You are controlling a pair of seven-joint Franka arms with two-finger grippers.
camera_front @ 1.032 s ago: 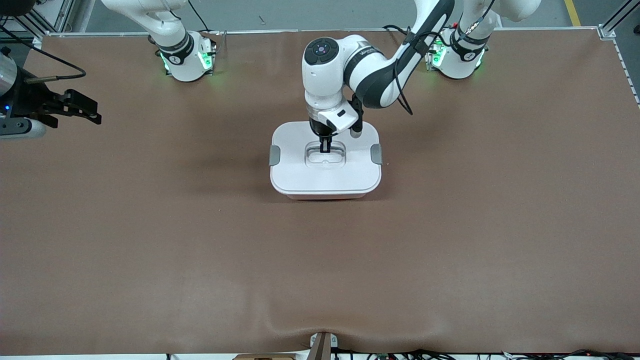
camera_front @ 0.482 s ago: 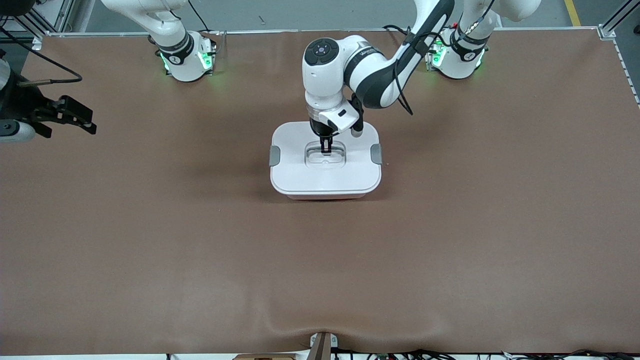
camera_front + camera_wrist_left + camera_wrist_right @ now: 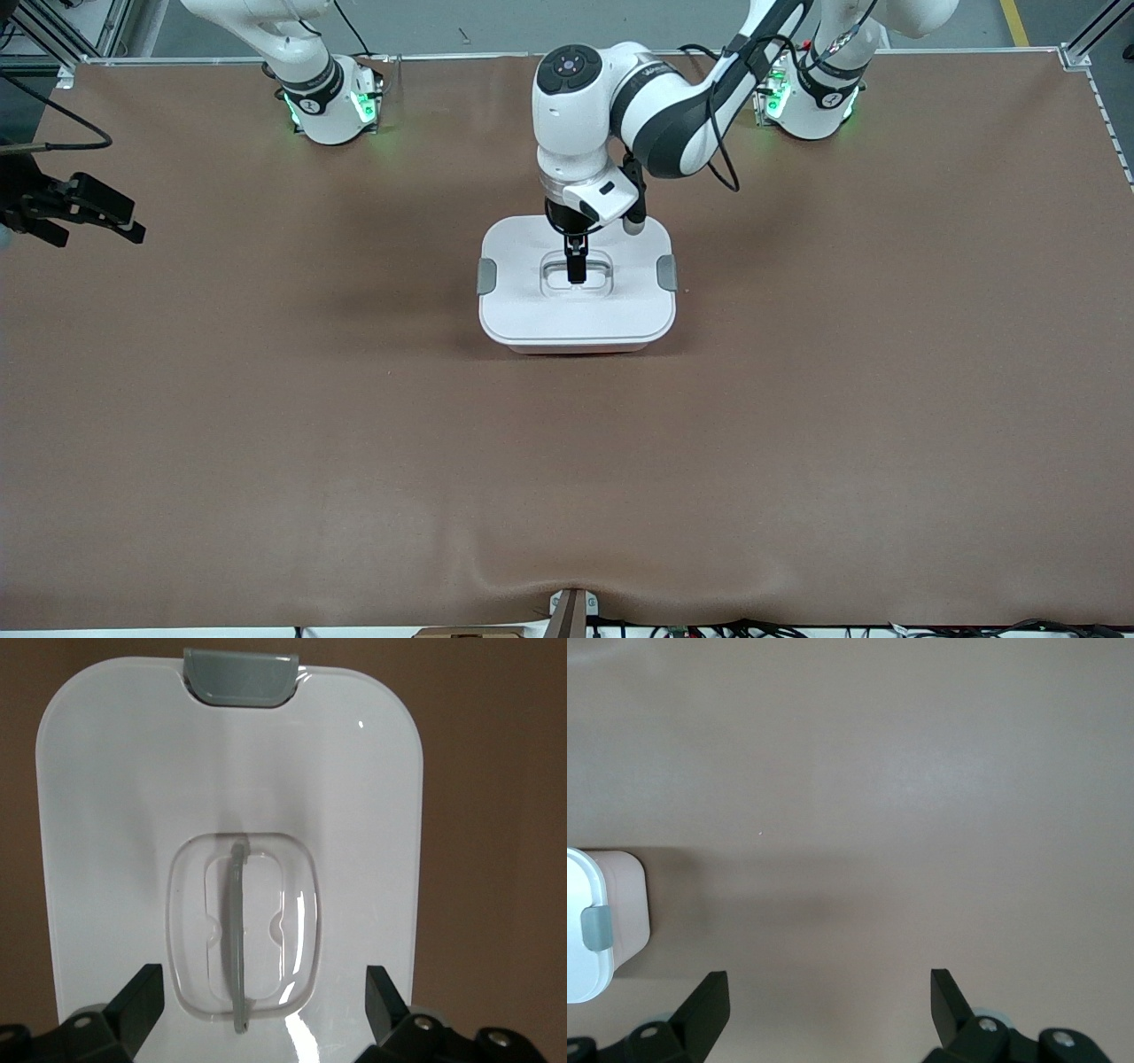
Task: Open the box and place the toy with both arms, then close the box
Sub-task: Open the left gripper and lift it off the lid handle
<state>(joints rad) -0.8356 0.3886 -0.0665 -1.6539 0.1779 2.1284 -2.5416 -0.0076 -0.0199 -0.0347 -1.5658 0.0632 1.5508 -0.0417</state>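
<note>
The box (image 3: 577, 292) sat mid-table, lid on, toy presumably inside, unseen; the left gripper (image 3: 264, 997) hung spread wide over its handle (image 3: 237, 935), while the right gripper (image 3: 829, 997) waited agape at the table's edge

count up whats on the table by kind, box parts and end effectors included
box: 1
white lid: 1
grey side clips: 2
recessed handle: 1
end effectors: 2, the left end effector open over the handle, the right end effector open above the right arm's end of the table
toy: 0 in view
total: 7
</note>
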